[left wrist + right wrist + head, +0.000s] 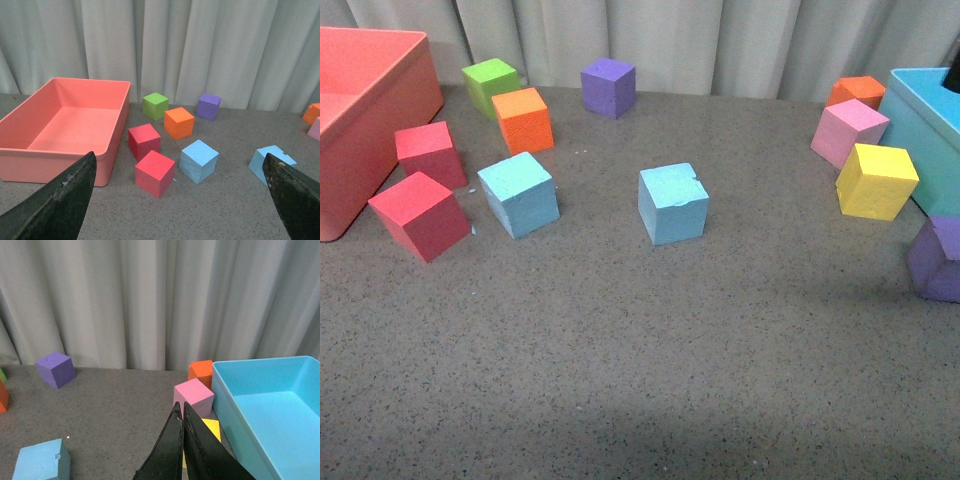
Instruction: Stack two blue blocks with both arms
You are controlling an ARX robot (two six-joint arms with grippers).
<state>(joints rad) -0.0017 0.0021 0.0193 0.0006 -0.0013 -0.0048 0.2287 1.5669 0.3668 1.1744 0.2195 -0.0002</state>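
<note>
**DESK:** Where did the two blue blocks sit?

**OPERATOR:** Both were on the grey counter (pixel 640 400), apart from each other. The left block (pixel 519 193) lay at an angle, near a red cube (pixel 420 213). The right block (pixel 673 204) stood alone mid-counter with open space all round.

**DESK:** And the grippers?

**OPERATOR:** My wrist cameras showed the left gripper (pixel 179 162) spread wide and empty, with both blocks ahead of it. The right gripper (pixel 180 412) was pinched closed on nothing, and the turquoise bin (pixel 265 405) was close beside it.

**DESK:** How did you expect the blocks to handle?

**OPERATOR:** They looked like matte foam with a slightly rough face, so I judged them light and easy to grip, though a hard squeeze might dent them. I meant to take each one across two opposite side faces, about mid-height. The right block had a small nick at one top edge, and I reckoned a clean, square placement mattered there.

**DESK:** And the surroundings?

**OPERATOR:** The counter was flat and speckled, with a pale curtain (pixel 720 40) behind it. There was a red bin (pixel 380 130) at the left, and other cubes were scattered round the edges.
</note>
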